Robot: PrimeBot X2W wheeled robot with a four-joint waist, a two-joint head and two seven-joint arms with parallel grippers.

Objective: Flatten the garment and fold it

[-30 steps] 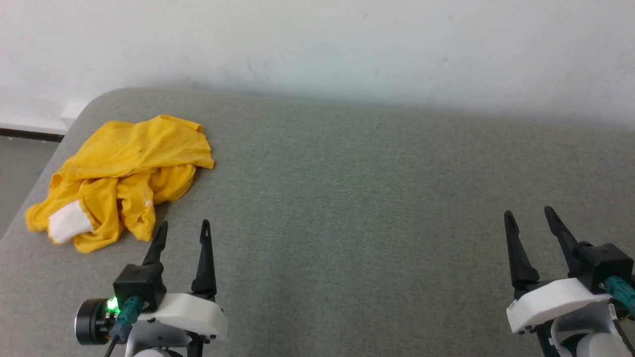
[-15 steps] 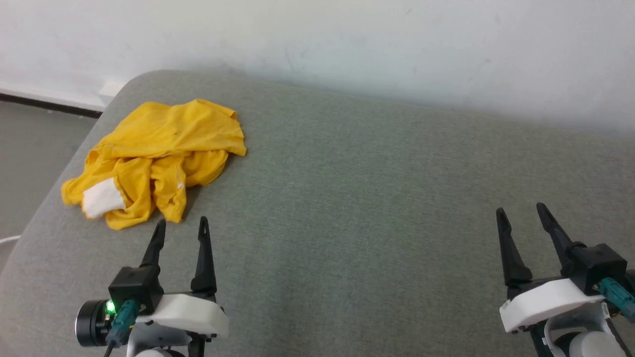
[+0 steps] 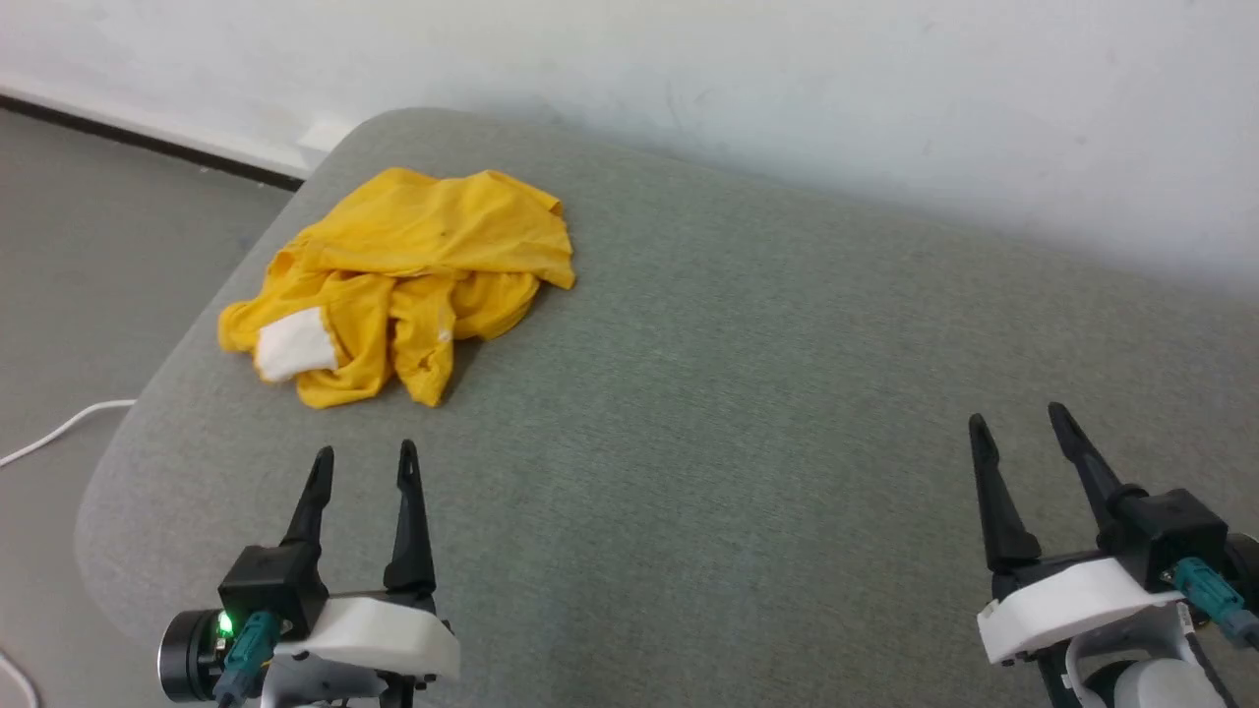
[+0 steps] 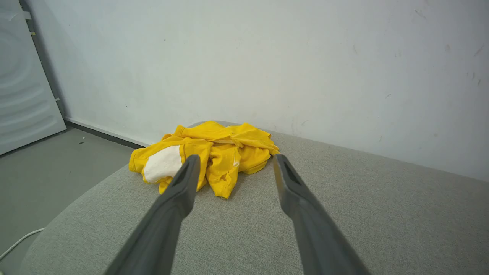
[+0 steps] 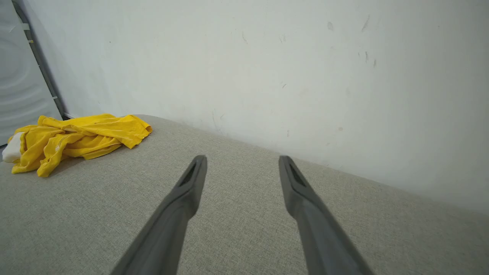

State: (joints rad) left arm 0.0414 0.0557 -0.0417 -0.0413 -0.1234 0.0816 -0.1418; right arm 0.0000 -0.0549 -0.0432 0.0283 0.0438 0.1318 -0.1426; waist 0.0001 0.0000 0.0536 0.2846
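The garment (image 3: pixel 413 265) is a small bright yellow shirt lying crumpled in a heap near the far left corner of the grey padded surface (image 3: pixel 748 393), with a white patch showing at its near left edge. My left gripper (image 3: pixel 364 454) hovers open in front of the heap, short of it, nothing between its fingers. In the left wrist view the garment (image 4: pixel 214 152) lies just beyond the spread fingers. My right gripper (image 3: pixel 1018 419) stands open at the lower right, far from the cloth. The right wrist view has the garment (image 5: pixel 76 139) at its left edge.
A pale wall (image 3: pixel 787 88) runs along the back of the surface. The surface's rounded left edge (image 3: pixel 148 413) drops to a grey floor where a white cable (image 3: pixel 59 433) lies. A pale ribbed panel (image 4: pixel 23 103) stands at the far left.
The head camera has swung left, so the garment sits more toward the middle of the picture and more floor shows. Both grippers keep their open stance; the garment itself has not moved.
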